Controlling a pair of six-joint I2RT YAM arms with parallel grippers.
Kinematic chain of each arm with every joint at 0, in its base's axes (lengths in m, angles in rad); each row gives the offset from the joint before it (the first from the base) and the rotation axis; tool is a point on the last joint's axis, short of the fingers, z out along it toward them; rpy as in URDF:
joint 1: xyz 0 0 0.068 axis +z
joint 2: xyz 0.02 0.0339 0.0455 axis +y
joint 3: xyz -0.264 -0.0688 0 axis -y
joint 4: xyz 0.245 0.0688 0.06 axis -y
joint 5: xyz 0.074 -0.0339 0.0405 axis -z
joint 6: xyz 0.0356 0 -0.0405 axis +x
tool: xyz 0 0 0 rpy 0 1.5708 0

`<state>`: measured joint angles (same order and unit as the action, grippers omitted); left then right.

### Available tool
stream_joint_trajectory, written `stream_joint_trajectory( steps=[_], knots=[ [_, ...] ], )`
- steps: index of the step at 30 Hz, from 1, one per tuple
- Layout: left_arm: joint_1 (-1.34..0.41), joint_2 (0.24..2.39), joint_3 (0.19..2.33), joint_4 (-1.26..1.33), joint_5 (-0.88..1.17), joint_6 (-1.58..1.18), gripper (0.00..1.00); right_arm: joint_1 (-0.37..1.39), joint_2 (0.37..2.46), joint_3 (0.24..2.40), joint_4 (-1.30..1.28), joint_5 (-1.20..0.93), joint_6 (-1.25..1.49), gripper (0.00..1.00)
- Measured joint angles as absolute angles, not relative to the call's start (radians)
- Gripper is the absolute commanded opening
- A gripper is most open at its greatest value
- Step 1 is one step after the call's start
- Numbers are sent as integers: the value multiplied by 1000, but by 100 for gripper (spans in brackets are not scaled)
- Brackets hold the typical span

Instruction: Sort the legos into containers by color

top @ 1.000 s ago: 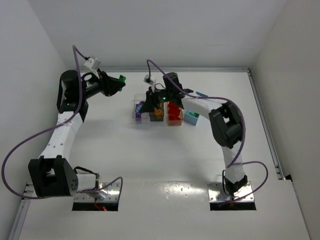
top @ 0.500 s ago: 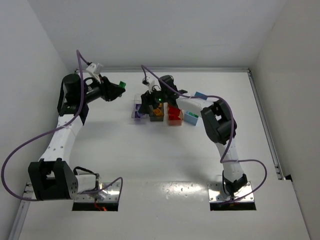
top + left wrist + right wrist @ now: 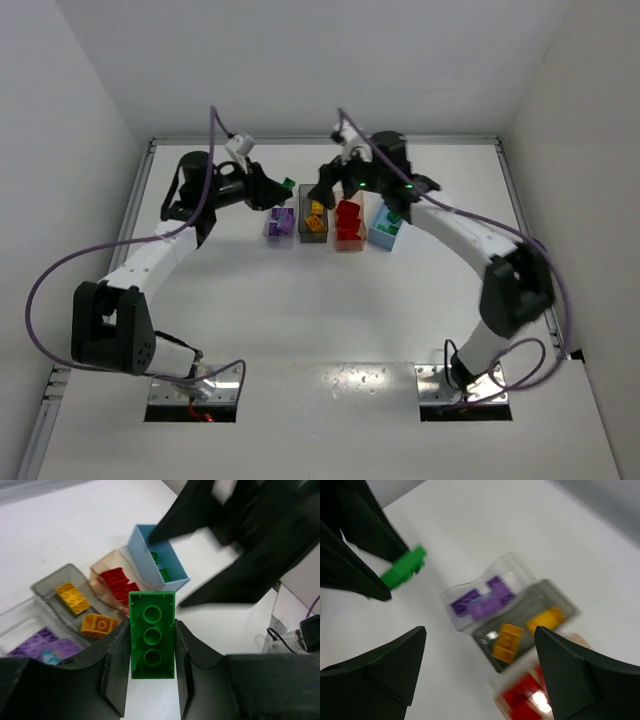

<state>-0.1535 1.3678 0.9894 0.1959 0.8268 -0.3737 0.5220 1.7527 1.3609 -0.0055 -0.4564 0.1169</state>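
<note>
Four containers stand in a row: clear [image 3: 268,232] with purple legos [image 3: 482,602], smoky grey [image 3: 304,236] with two yellow-orange legos [image 3: 507,641], tan [image 3: 350,243] with red legos [image 3: 119,582], light blue [image 3: 150,545] with green legos inside. My left gripper [image 3: 280,188] is shut on a long green lego [image 3: 152,635], held above the back end of the clear bin. My right gripper [image 3: 479,630] hangs open above the grey and tan bins, nothing between its fingers.
White walls close in the table at the back and on both sides. The two grippers are close together over the row of bins; the right arm [image 3: 250,530] fills the upper right of the left wrist view.
My right gripper has opened and risen behind the bins. The left gripper has swung right toward the row, still holding the green lego.
</note>
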Motion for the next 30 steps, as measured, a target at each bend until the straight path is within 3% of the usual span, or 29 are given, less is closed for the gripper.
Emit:
stream_joint_trajectory(
  steps=[5, 11, 24, 30],
  knots=[
    [-313, 1508, 1080, 197, 741, -374, 7, 328, 1414, 1192, -36, -327, 90, 90],
    [-468, 1745, 1317, 180, 682, -366, 12, 144, 1207, 994, -164, -231, 79, 90],
    [-599, 2193, 1697, 167, 662, -413, 15, -25, 979, 919, -459, -179, 75, 90],
    [-602, 2285, 1759, 173, 677, -447, 26, -44, 982, 919, -521, -166, 75, 90]
  ],
)
